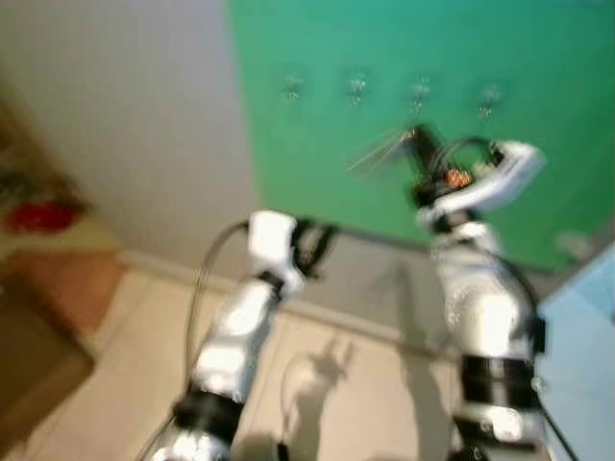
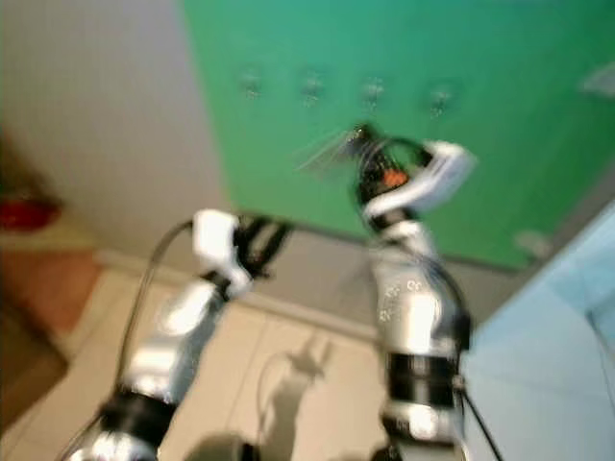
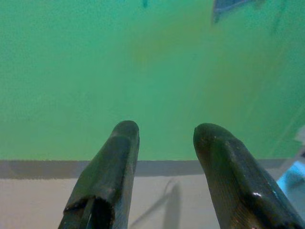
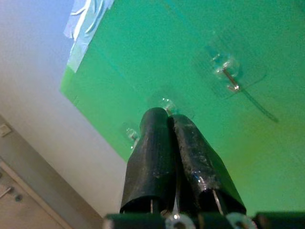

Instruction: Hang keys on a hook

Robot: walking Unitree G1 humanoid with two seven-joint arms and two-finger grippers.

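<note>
Hooks (image 1: pixel 420 94) sit in a row of four on the green panel (image 1: pixel 538 144), blurred in both eye views, while the right wrist view gives one sharply: a clear adhesive hook (image 4: pixel 228 76) with a bent metal prong. That same view looks along the right tool (image 4: pixel 172 118), whose two black fingers are pressed together, tips close under a second clear hook (image 4: pixel 166 103); whether anything is pinched between them cannot be told from there. In the left eye view the right tool (image 1: pixel 415 134) is raised at about 1 o'clock, just below the hook row, with a blurred streak that looks like the keys (image 1: pixel 377 152) trailing toward 9 o'clock from its tip. The left tool (image 1: pixel 317 245) hangs lower, near the middle of the view, well apart from the hooks; the left wrist view shows its fingers (image 3: pixel 114 167) spread with a wide gap and holding nothing, facing the panel and grey skirting (image 3: pixel 43 168). Pale floor tiles (image 1: pixel 317 384) lie below.
</note>
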